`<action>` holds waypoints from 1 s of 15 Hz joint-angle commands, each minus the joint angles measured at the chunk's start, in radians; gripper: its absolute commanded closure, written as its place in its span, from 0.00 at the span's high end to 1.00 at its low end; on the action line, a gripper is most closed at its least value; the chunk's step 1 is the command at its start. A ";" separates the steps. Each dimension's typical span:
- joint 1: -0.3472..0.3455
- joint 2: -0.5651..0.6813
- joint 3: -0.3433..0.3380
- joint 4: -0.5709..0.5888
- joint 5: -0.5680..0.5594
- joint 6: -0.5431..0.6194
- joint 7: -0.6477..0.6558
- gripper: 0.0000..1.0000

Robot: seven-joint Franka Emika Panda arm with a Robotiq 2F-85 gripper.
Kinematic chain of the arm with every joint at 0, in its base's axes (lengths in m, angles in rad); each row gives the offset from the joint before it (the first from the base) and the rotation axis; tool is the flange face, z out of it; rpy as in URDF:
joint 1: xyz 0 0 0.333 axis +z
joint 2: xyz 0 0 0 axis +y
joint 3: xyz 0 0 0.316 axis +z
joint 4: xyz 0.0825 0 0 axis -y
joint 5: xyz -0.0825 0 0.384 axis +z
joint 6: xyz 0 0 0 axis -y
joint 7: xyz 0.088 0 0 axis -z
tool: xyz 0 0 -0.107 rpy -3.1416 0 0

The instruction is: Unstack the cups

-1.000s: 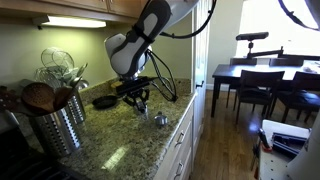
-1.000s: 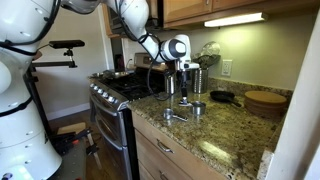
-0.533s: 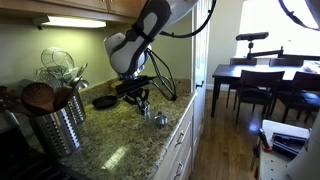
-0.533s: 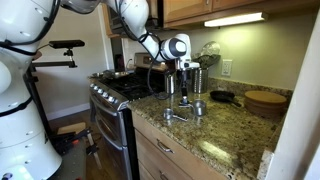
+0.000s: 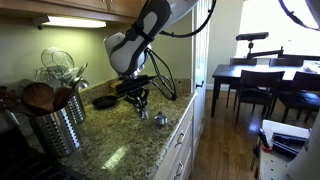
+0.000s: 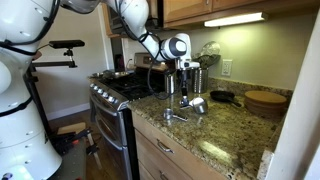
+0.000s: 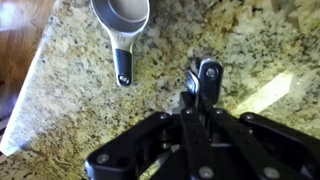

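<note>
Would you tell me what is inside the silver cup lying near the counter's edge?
In the wrist view the cup shows only bare metal inside, nothing in it. Its far part is cut off by the picture's top edge.

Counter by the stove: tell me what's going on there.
The robot arm's claw is down at the granite counter, closed on what looks like a small metal cup's black handle. Another cup lies apart on the counter near its edge. Unstacking seems under way.
</note>
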 commanded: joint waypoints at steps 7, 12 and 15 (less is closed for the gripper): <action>0.010 -0.080 -0.020 -0.024 -0.060 -0.056 0.019 0.02; 0.014 -0.099 -0.018 -0.024 -0.104 -0.089 0.015 0.02; 0.018 -0.109 -0.019 -0.035 -0.155 -0.119 0.013 0.02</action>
